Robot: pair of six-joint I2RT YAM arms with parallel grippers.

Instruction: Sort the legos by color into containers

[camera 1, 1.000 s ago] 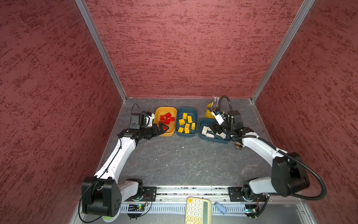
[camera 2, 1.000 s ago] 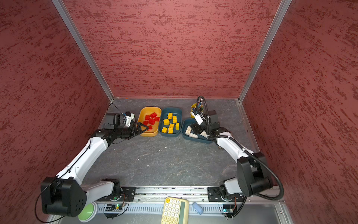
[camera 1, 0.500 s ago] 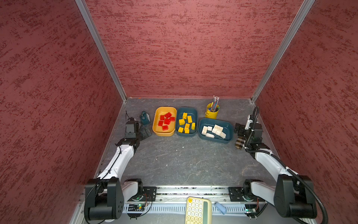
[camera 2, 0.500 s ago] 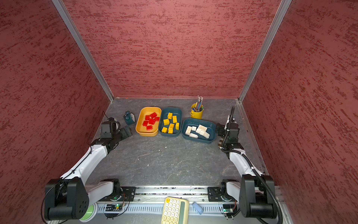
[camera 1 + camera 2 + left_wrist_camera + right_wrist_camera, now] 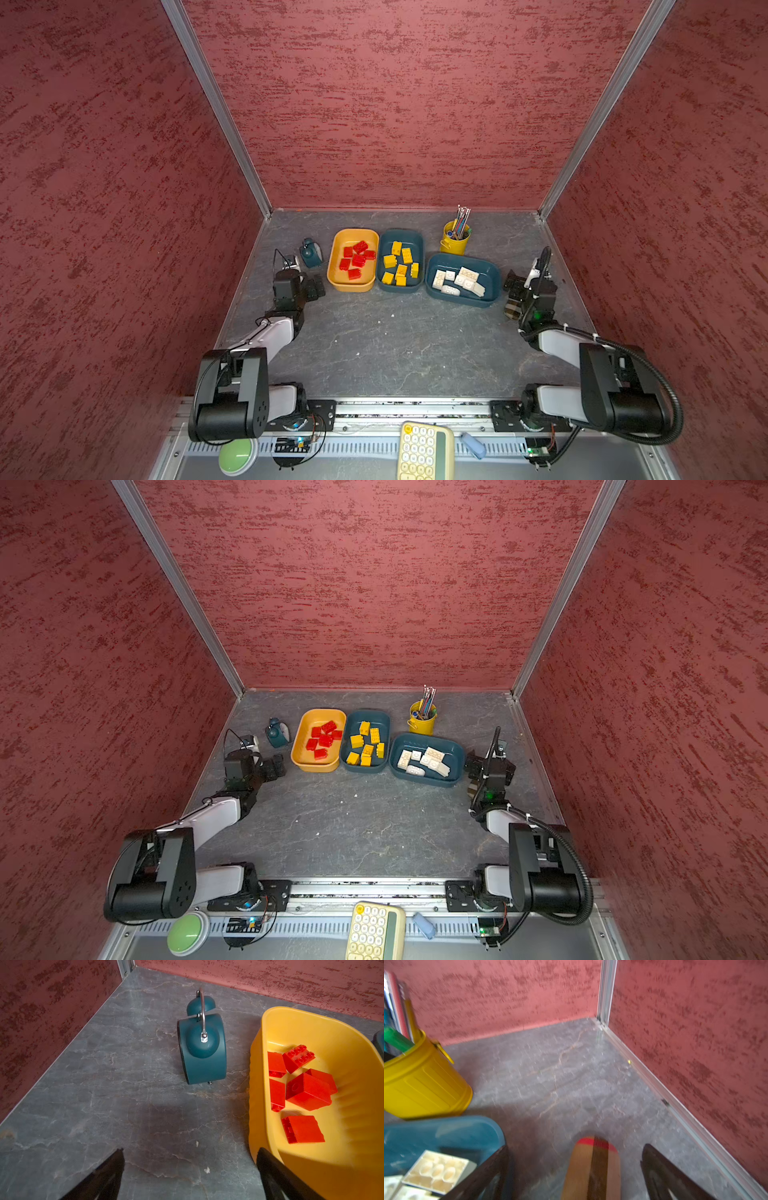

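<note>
Jaws stood wide and empty on both: left gripper (image 5: 316, 286) beside the orange tub (image 5: 352, 286), right gripper (image 5: 512, 286) over a wooden piece (image 5: 583, 1167) by the right tub (image 5: 461, 300). The orange tub held red legos (image 5: 356, 261), the middle tub (image 5: 400, 286) yellow legos (image 5: 401, 270), the right tub cream legos (image 5: 461, 278). Near stood a clock (image 5: 311, 252) and pen cup (image 5: 455, 243); grey table (image 5: 395, 345), red walls (image 5: 395, 104).

Robot lab test booth for sure: red textured wall panels (image 5: 395, 104) with aluminium corner posts (image 5: 216, 108) box in a grey slate-look tabletop (image 5: 415, 345), two robot arms (image 5: 270, 336) bolted to a metal rail (image 5: 411, 409) much nearer than the left claw (image 5: 190, 1150), green push button (image 5: 237, 455) and circuit board (image 5: 291, 444) down by that rail
</note>
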